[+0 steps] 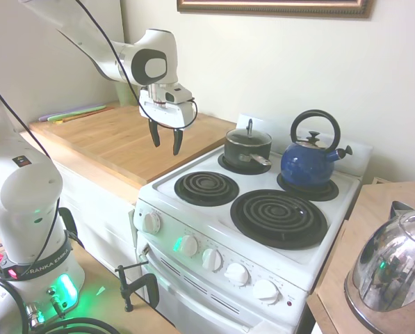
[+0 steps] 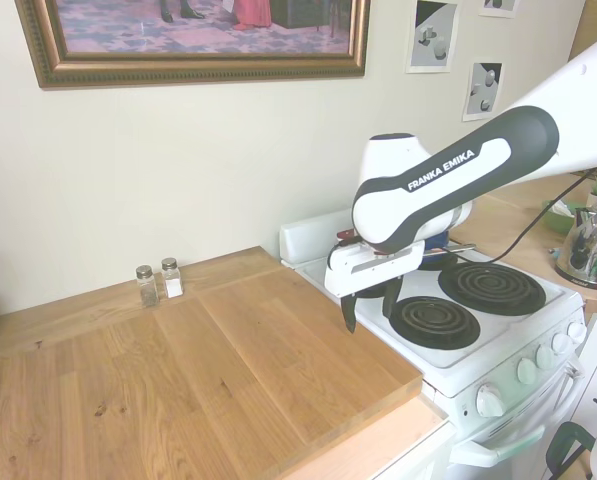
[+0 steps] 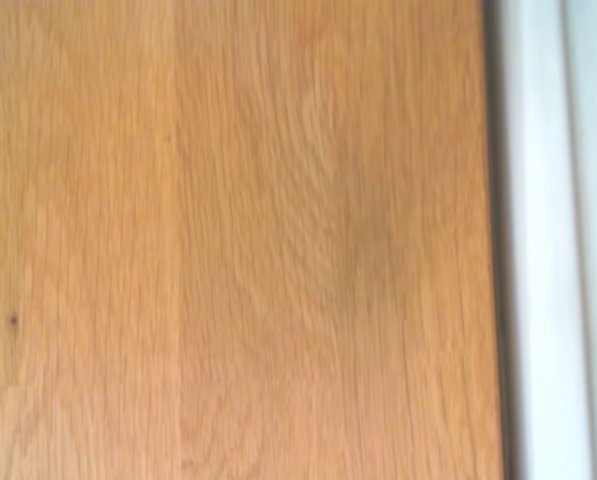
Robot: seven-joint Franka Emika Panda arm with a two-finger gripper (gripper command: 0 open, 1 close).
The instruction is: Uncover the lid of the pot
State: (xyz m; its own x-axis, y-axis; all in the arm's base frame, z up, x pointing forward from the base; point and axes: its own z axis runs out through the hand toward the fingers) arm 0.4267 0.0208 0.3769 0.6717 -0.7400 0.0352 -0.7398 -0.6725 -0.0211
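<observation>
First exterior view: jaws (image 1: 166, 140) spread wide, empty, over the worktop (image 1: 117, 142); the lid (image 1: 248, 135) sits on the pot (image 1: 247, 149) at the stove's back burner, off to their right. Second exterior view: arm hides the pot. Wrist view: mostly wood.

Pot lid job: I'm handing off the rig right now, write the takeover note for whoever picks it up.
Gripper: open, empty, hanging over the wooden countertop near the stove's edge, fingers pointing down.
Pot: on the stove's back burner on the countertop side, beside the blue kettle.
Lid: seated on the pot, loop handle upright.
Done: nothing yet; lid untouched.
Left: move over to the pot, grasp the loop handle, lift the lid off and set it down.
</observation>
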